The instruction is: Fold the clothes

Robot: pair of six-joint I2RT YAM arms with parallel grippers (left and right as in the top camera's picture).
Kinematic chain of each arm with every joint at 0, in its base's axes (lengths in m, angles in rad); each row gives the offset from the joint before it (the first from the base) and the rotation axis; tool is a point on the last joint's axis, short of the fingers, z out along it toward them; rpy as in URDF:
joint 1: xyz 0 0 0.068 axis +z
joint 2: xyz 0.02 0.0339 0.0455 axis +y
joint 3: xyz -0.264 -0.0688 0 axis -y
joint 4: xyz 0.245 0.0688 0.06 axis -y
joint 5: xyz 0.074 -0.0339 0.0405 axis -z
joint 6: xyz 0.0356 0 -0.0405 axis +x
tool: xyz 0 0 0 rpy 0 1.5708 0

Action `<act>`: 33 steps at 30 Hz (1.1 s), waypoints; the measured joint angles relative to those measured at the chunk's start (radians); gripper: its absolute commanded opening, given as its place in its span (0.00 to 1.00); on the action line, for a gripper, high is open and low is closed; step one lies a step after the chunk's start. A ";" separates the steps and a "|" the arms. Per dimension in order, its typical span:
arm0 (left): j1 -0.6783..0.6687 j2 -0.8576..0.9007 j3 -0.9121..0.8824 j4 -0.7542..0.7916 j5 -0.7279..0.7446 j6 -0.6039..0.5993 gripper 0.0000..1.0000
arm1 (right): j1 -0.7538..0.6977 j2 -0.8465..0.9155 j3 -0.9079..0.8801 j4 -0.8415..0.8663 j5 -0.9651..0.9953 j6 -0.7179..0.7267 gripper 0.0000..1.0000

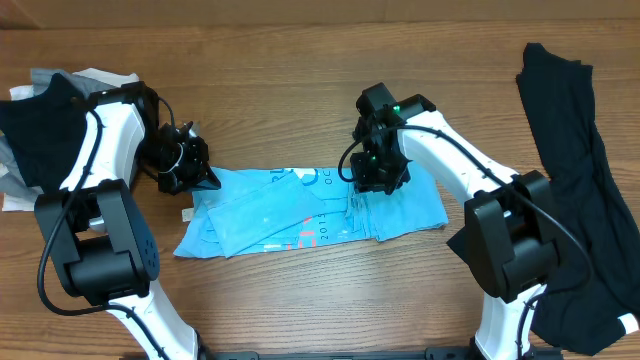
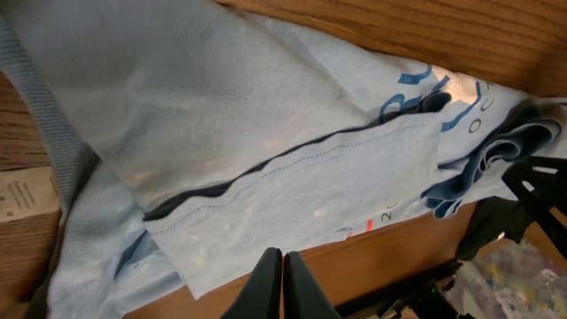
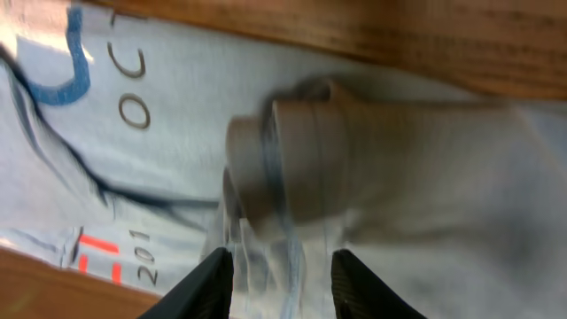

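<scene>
Overhead view: a light-blue cotton T-shirt with blue and coral lettering (image 1: 300,215) lies partly folded into a long band at the middle of the brown wooden table (image 1: 300,60). A long black garment (image 1: 580,170) is draped at the right edge, and a heap of black, grey and white clothes (image 1: 40,110) sits at the far left. The left gripper (image 1: 207,180) hovers above the band's left end with its fingers pressed together; I cannot tell whether any cloth is caught. The right gripper (image 3: 276,275) hangs over the rumpled right end, fingers spread around a rolled ridge of fabric. To do this well, it should probably pinch every layer of that ridge, lift low and carry it leftward while the left end is kept pinned, so the band does not slide or unroll.
</scene>
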 measured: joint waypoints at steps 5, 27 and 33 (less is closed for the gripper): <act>0.000 0.000 0.000 0.000 0.000 0.000 0.07 | 0.000 0.000 -0.034 0.068 0.001 0.010 0.04; 0.000 0.000 0.000 -0.003 0.000 0.000 0.13 | 0.008 0.000 -0.042 0.176 -0.058 0.071 0.11; 0.000 0.000 0.000 -0.019 -0.005 -0.004 0.48 | 0.017 -0.002 -0.016 0.029 -0.079 0.044 0.20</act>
